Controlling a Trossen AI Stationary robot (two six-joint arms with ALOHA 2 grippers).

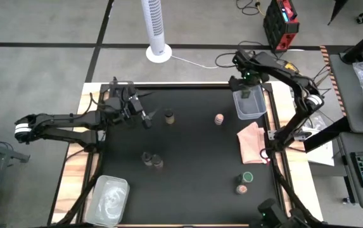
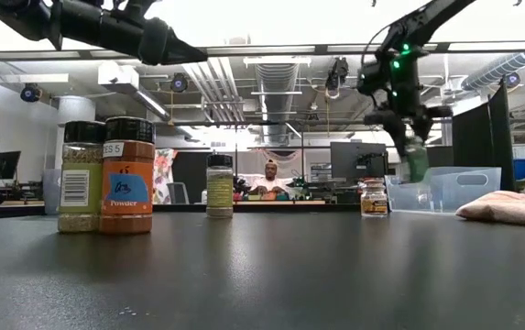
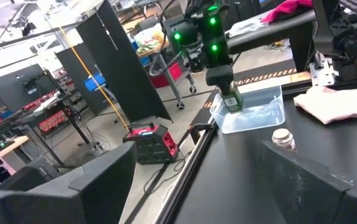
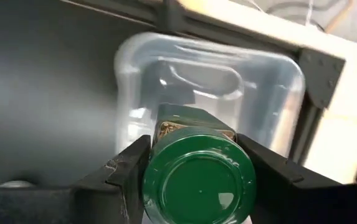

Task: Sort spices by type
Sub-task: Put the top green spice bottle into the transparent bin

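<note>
Right gripper (image 4: 197, 180) jaws clamped on green-lidded jar (image 4: 198, 182), tub (image 4: 278, 68) directly below them; release off-centre and jar may clip the wall, tip out; left gripper (image 1: 144, 118) idle, jaws apart.

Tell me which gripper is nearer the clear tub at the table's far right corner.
Right. The right gripper hangs directly over the tub, fingers shut on a green-lidded jar. The left gripper is far across the table, near its left edge.
</note>
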